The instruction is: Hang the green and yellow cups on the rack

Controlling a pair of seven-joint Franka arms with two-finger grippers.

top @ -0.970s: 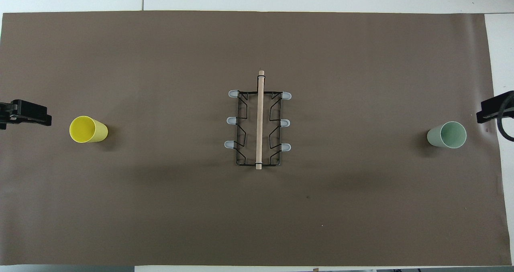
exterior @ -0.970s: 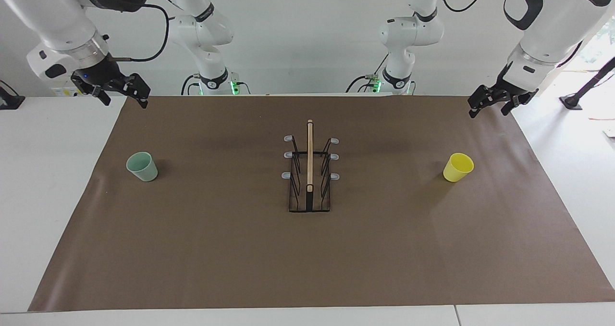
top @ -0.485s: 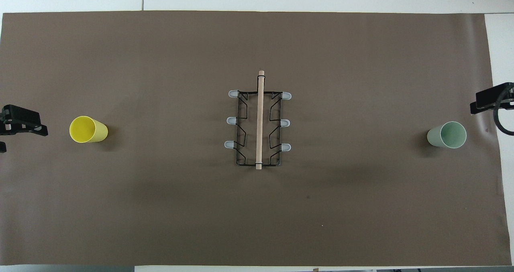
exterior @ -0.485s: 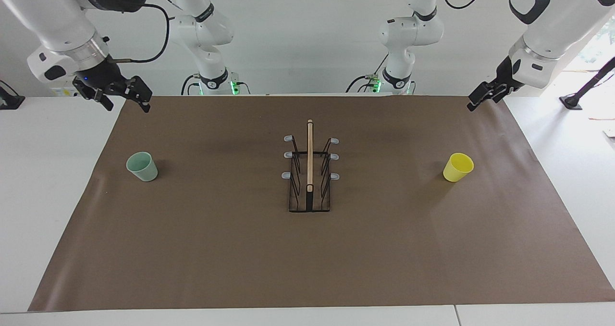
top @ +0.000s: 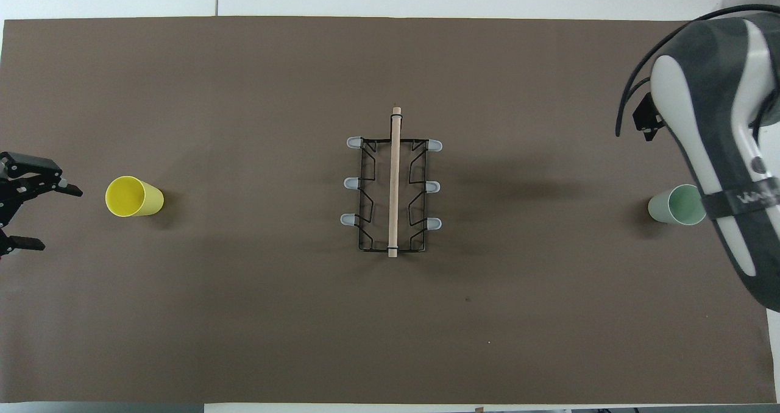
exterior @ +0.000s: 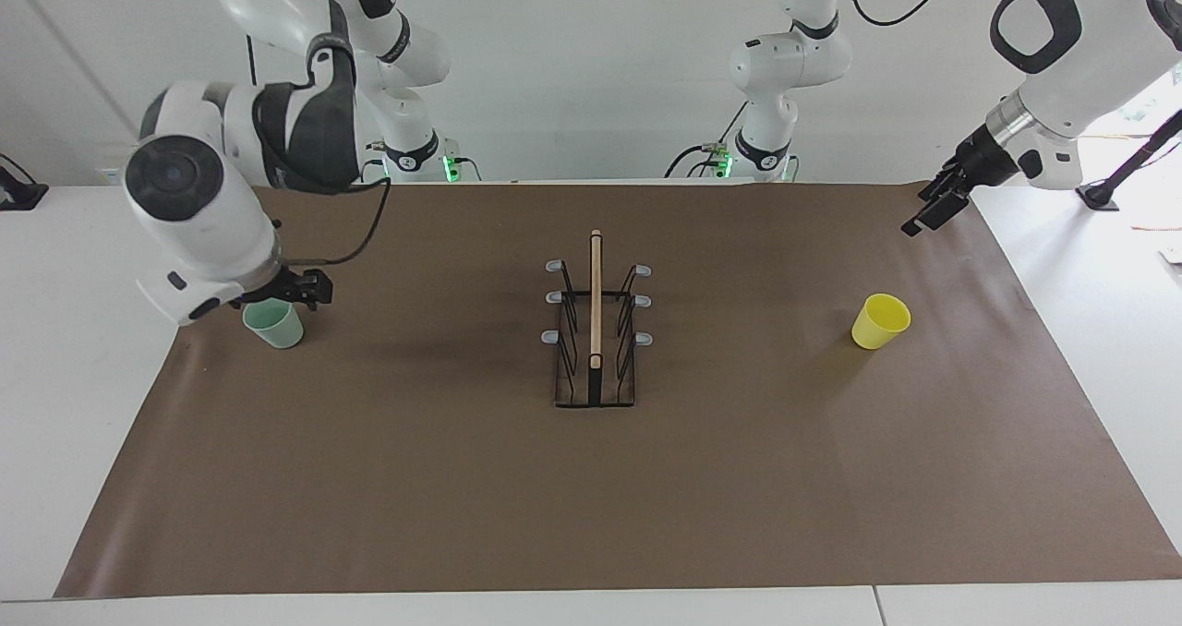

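Overhead view: green cup (top: 677, 205) stands upright at the right arm's end of the tabletop (top: 244, 315), well apart from the rack (top: 392, 184). Right gripper (exterior: 294, 291) is still well above its rim, jaws unreadable; it should straddle the wall squarely before closing. Left gripper (top: 24, 209), jaws wide, waits beside the yellow cup (top: 133, 197).

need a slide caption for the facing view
Right gripper still high near the green cup, left gripper up over the mat's edge, yellow cup untouched, rack bare.

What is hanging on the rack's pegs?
Nothing: all six pegs of the rack are bare. The green cup and yellow cup stand on the mat; no peg is hidden.
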